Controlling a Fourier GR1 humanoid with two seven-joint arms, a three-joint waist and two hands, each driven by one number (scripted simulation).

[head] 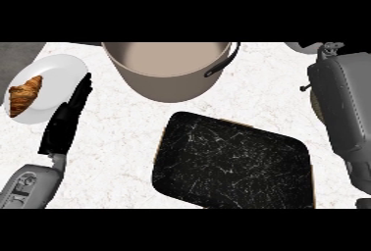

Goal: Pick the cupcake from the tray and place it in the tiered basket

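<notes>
The black tray (232,162) lies at the middle of the counter, tilted, with nothing on its scratched surface. No cupcake shows anywhere. My right forearm (344,98) rises along the right edge to the top right corner; its hand is out of sight past the wrist. A pale grey part (304,47) and a tan rim (314,104) peek out beside that forearm, perhaps the tiered basket; I cannot tell. My left hand (65,120) rests open at the left, fingers straight and pointing up, holding nothing.
A large beige pot (170,68) with a dark handle stands at the top centre, just beyond the tray. A white plate (58,66) carrying a croissant (25,94) sits at the far left, beside my left fingertips.
</notes>
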